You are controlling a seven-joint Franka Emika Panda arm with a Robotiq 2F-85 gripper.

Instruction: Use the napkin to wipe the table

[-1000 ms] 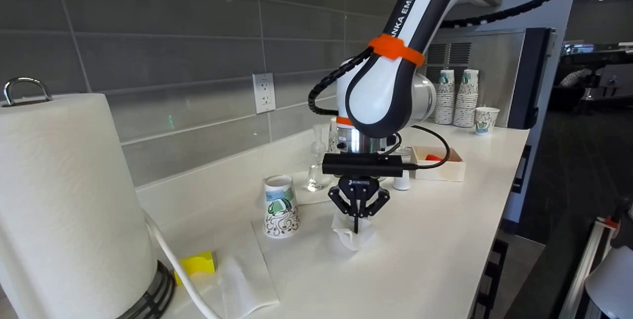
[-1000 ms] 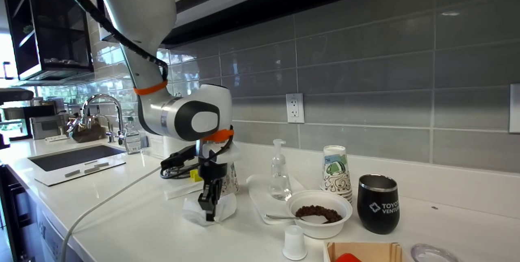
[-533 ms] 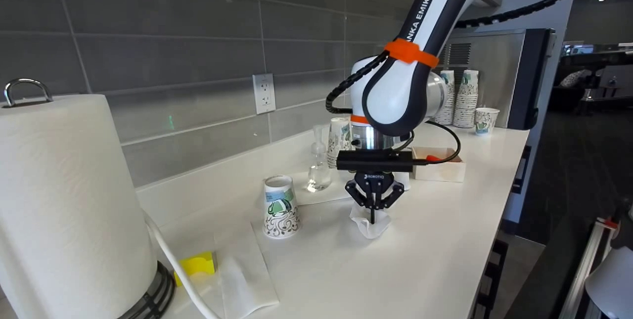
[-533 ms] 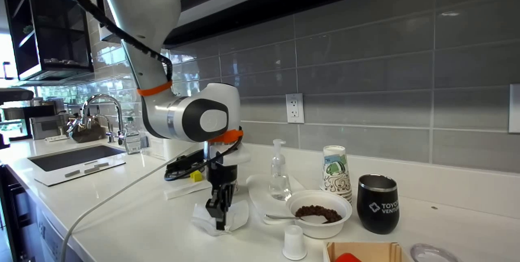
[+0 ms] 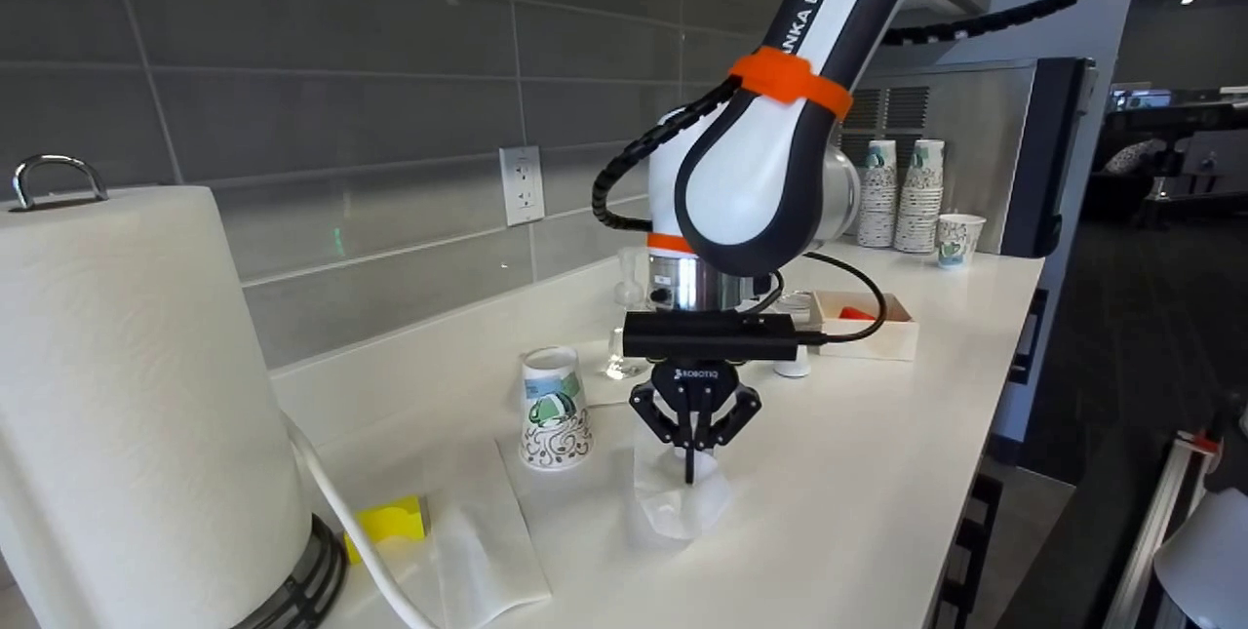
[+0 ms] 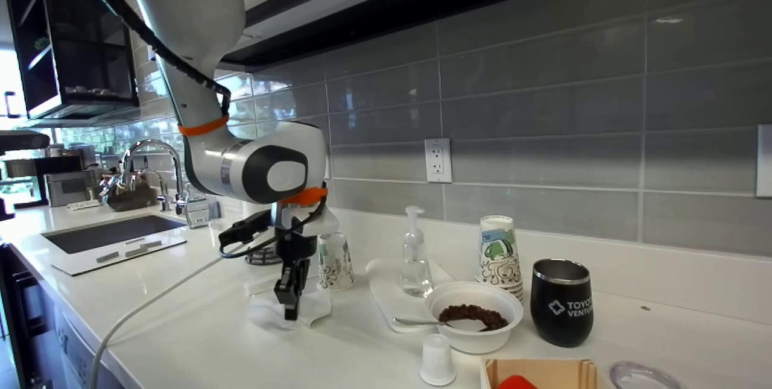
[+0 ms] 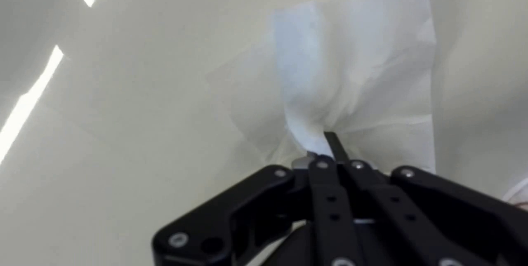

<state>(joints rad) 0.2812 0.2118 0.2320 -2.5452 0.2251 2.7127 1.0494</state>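
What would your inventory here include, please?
table: one, whitish, all views
napkin: one, white, in the hand
roll: one, white, on table
block: one, yellow, near roll
cups: many, patterned white, on table
bowl: one, white, on table
tumbler: one, black, beside bowl
bottle: one, clear, near bowl
small cup: one, white, near bowl
box: one, pale, on table
tiles: many, grey, above table
outlet: one, white, on tiles
sink: one, dark, in table
arm: one, mainly white, above table
hand: one, black, shut on napkin

"ROBOTIQ" on the pincer (image 5: 689, 471) — "…ANKA EMIKA" on the arm (image 5: 756, 161) — "TOYO… VENTU…" on the black tumbler (image 6: 561, 322).
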